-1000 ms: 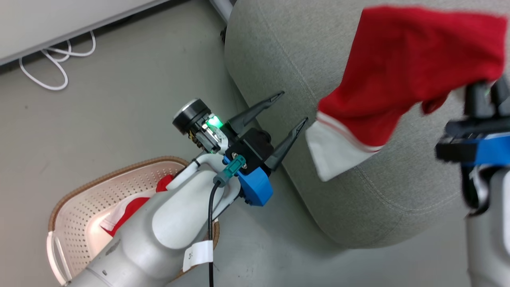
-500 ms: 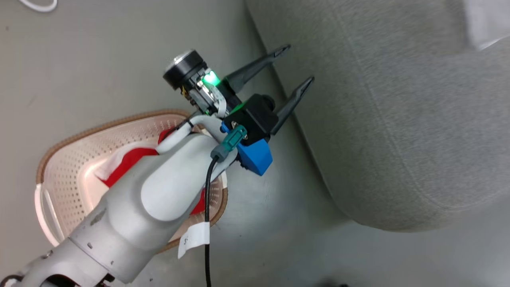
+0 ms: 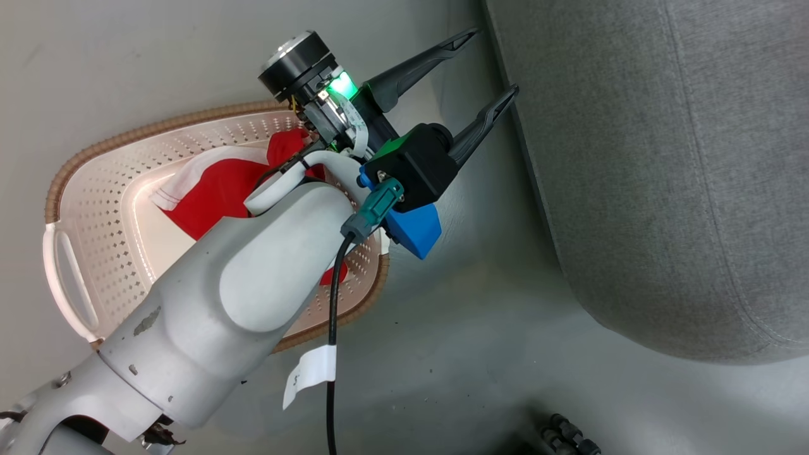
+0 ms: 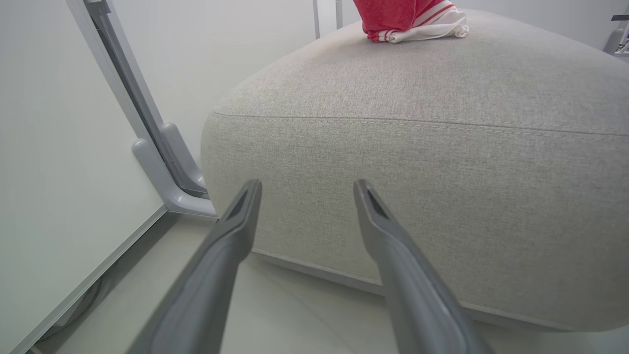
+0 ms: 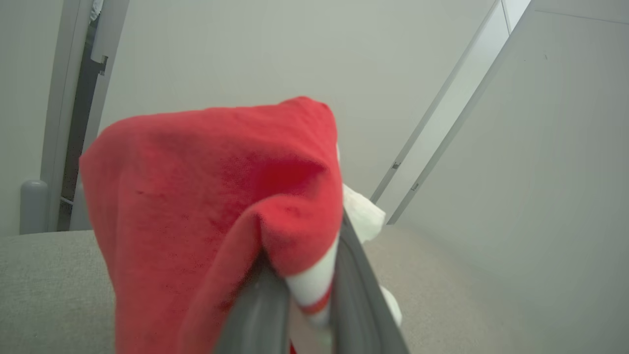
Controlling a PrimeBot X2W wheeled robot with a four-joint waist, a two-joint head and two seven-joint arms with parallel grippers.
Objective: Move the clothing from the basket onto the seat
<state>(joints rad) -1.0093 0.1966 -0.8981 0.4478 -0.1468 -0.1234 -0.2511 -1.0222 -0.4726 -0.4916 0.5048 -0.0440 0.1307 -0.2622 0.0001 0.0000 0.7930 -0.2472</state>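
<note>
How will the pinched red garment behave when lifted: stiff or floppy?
Probably floppy: the red garment drapes in folds over the right end effector. Likely light: a pinch holds it. On the seat it should slump, not roll; its white hem bunches there.

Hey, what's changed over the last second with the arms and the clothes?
Mostly the head camera swung toward the basket; nothing was grabbed or released. The left gripper stays open beside the seat, the right gripper stays shut on the held red garment, and the second red garment stays in the basket.
</note>
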